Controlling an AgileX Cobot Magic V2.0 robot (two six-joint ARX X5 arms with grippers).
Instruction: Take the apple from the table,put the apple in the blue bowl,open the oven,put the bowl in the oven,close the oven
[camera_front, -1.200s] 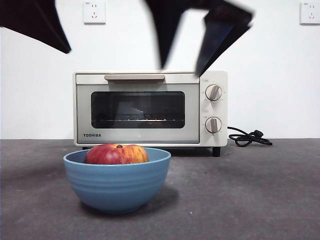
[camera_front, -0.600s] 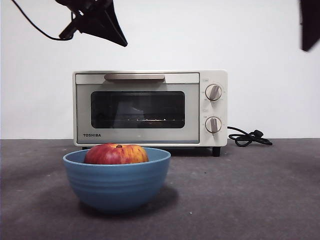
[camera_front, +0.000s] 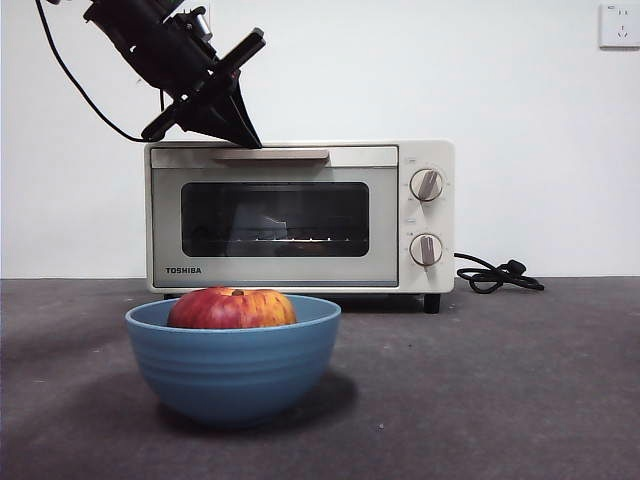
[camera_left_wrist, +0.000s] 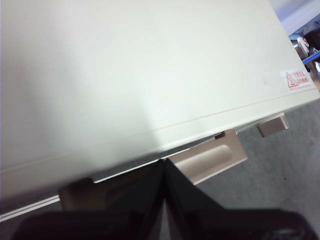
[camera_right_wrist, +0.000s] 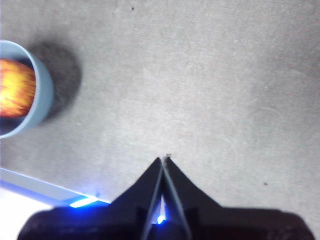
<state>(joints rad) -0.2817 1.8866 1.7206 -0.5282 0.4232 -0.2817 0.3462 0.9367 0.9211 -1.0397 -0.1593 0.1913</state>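
My left tool (camera_front: 240, 135) hangs tilted over the top left corner of the oven (camera_front: 300, 215), its jaws pressed together, the tips just above the middle of the beige handle (camera_front: 268, 155); from my left wrist the same handle (camera_left_wrist: 212, 160) shows just past the closed tips (camera_left_wrist: 164, 167), below the oven's cream top. The oven door is closed, and it stands toward the worktop's far edge. In front of it, nearer the worktop's (camera_front: 500, 390) front edge, sits the blue bowl (camera_front: 233, 360) with the apple (camera_front: 232, 308) inside, its red top rising above the rim. The black cord (camera_front: 495, 275) lies to the oven's right. My right tool (camera_right_wrist: 164, 162), jaws together, hovers over bare worktop, well apart from the bowl.
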